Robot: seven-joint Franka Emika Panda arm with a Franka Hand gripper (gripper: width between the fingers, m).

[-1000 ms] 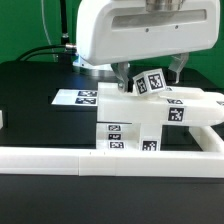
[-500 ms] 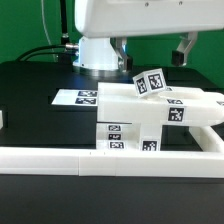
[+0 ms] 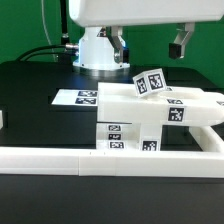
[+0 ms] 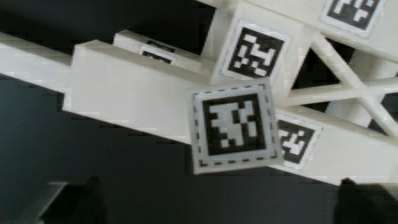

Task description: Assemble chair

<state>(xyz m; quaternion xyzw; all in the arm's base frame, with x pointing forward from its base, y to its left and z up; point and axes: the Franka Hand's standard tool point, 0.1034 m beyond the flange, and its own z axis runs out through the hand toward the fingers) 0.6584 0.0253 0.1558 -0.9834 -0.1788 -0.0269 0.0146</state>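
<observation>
Where the black bench (image 3: 40, 80) ends at the back, a green wall (image 3: 25, 22) closes the room, and thin cables (image 3: 42, 48) run before it at 10 o'clock in the exterior view. A long white border rail (image 3: 60, 160) lies across the bench at 6 o'clock. The marker board (image 3: 65, 97) lies flat at 9 o'clock.

The arm's white housing (image 3: 130, 12) fills 12 o'clock. The gripper (image 3: 150, 45) points down and hangs above the chair, apart from it. Its fingers (image 3: 120, 45) stand wide apart and hold nothing.

The chair (image 3: 150, 108) stands on the bench from the centre to 3 o'clock, just behind the rail. Its long axis runs from 9 to 3 o'clock. A small tagged block (image 3: 151, 82) on its top is tilted. In the wrist view a large tag (image 4: 233, 126) on its white bars is seen from close above.
</observation>
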